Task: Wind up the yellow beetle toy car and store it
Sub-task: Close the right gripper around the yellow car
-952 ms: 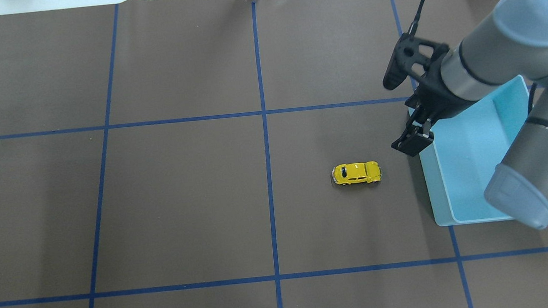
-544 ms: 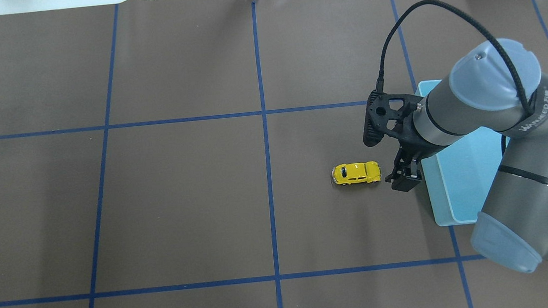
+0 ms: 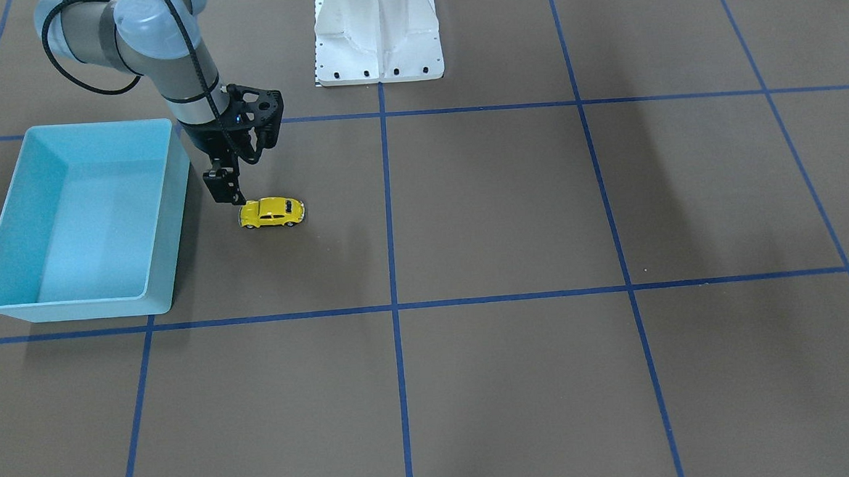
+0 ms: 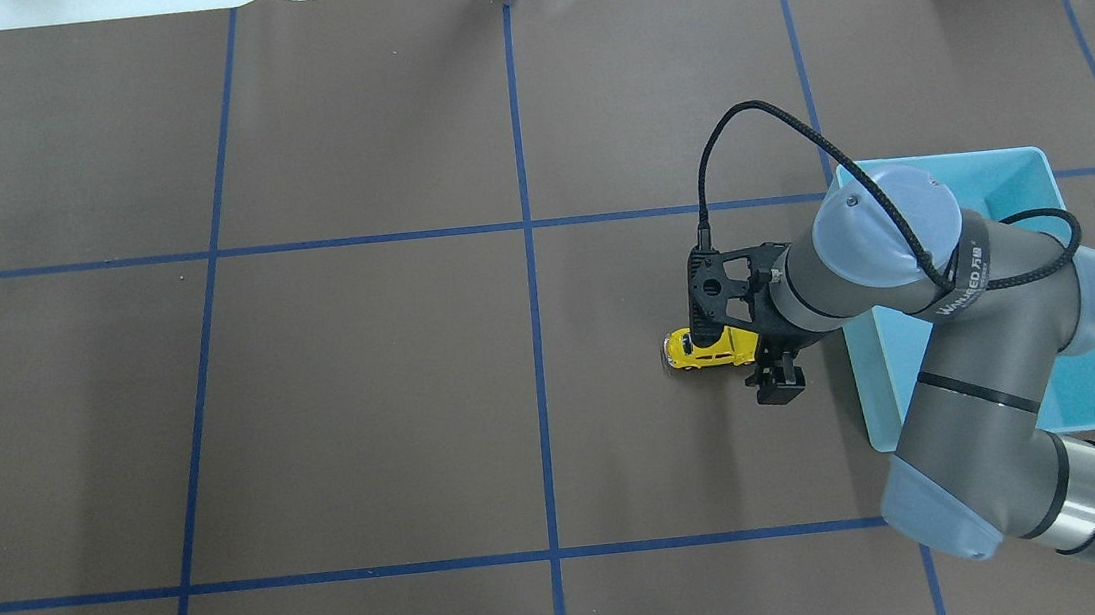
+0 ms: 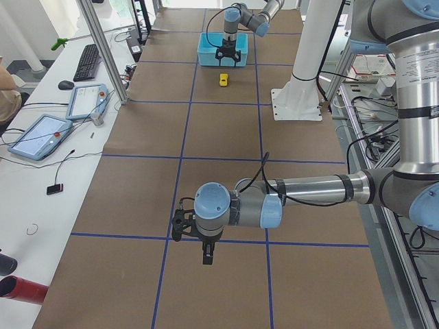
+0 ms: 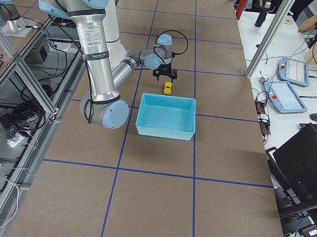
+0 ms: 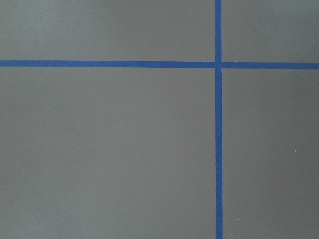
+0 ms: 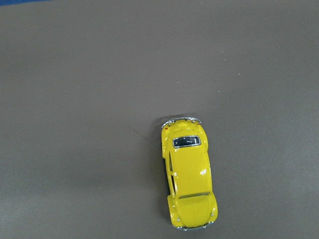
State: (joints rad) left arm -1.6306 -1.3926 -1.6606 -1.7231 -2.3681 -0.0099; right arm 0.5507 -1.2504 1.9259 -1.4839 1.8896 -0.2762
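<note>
Right at the bin-side end of the yellow beetle toy car [image 3: 272, 212] is where we've got the right gripper [image 3: 227, 194], pointing straight down, jaws looking spread apart with nothing between them. Its fingers are still several centimetres above the car, so they're not touching it. That's our worry: the gripper looks off-centre rather than over the car's middle, so if it drops and closes as is, we'd guess it catches only the rounded, glossy shell and the car squirts out, or a fingertip lands on the bodywork and shoves it. The car's on its wheels on the worktop [image 3: 510, 212], near the blue bin [image 3: 99, 125] but outside it, so any nudge could roll it away. Winding means pressing the wheels down and dragging, so a weak grip probably slips there too. The bin's wall is close by, so a sideways fix might clip it. Meanwhile the left gripper [image 5: 206, 255] is parked well apart down the worktop, and we can't tell if it's open or closed.
</note>
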